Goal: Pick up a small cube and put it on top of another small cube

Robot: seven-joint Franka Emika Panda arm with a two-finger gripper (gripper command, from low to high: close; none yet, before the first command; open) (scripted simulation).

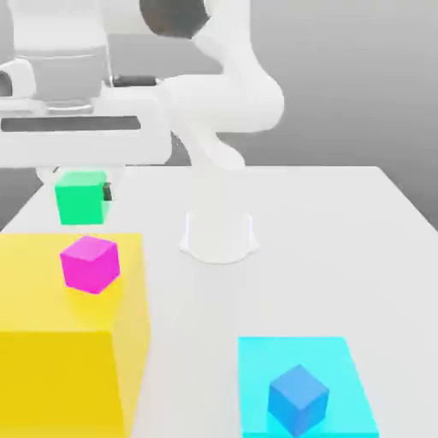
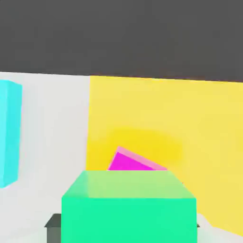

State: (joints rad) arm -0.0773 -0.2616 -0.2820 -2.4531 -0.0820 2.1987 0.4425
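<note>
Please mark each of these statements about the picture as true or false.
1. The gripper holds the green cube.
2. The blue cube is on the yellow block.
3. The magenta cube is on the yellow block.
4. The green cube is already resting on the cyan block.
1. True: the gripper grips the green cube.
2. False: the blue cube is on the cyan block.
3. True: the magenta cube sits on the yellow block.
4. False: it is held in the air.
</note>
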